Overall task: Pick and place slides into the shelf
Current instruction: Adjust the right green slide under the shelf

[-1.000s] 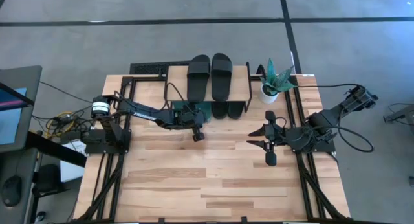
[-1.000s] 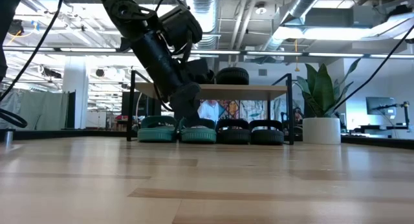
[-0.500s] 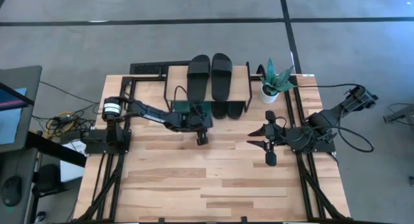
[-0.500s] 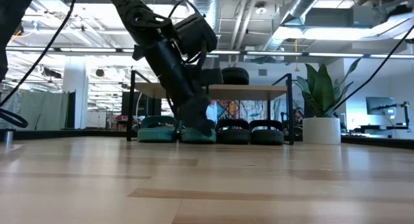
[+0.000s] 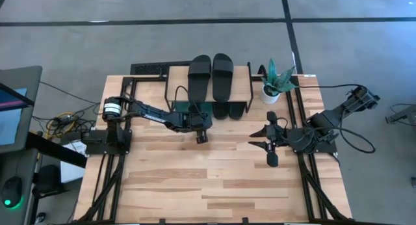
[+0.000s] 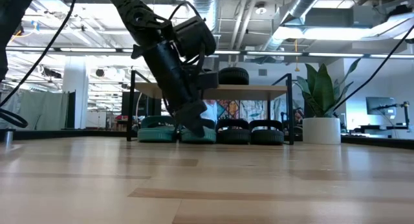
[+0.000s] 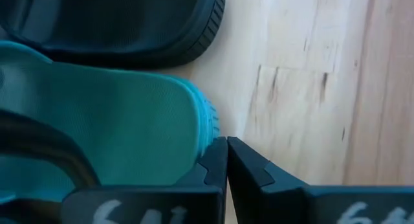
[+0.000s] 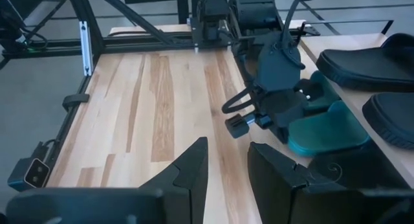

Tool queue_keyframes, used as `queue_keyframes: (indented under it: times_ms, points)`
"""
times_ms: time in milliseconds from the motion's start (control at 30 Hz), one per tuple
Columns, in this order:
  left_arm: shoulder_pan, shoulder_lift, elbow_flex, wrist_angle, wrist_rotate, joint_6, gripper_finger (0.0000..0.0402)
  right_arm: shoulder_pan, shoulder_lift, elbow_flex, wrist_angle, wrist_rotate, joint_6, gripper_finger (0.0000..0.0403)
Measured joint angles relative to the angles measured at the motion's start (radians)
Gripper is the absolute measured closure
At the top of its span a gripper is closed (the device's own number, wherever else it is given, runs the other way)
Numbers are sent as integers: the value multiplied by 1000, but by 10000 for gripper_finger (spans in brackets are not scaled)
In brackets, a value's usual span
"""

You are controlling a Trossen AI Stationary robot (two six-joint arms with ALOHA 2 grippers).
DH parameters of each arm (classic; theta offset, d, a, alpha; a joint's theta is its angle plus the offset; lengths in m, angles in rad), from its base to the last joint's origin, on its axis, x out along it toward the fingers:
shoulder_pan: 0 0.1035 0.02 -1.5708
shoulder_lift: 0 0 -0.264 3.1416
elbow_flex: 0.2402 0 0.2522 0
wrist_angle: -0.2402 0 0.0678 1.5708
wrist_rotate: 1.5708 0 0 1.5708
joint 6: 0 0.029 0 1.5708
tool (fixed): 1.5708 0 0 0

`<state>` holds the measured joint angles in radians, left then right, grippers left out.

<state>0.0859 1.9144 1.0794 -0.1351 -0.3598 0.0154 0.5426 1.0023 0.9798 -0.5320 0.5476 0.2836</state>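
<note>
Left gripper [image 7: 226, 160] pressed together, empty, beside dark green rubber slide [image 7: 110, 123]; looks light, flexible, grippy; best pinched at strap or heel rim.

Two slides [image 5: 211, 76] lie on the shelf [image 5: 244, 88], four beneath it.

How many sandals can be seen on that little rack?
6. Two black slides lie on the shelf top. Underneath stand two green slides, partly behind the left hand, and two black ones.
</note>
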Motion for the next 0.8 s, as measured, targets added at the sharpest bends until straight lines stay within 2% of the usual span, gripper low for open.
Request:
queue_keyframes:
  times_ms: [800]
  points:
    - [10, -2, 0, -96, -91, -83, 401, -2, 0, 0, -15, 0, -4, 305]
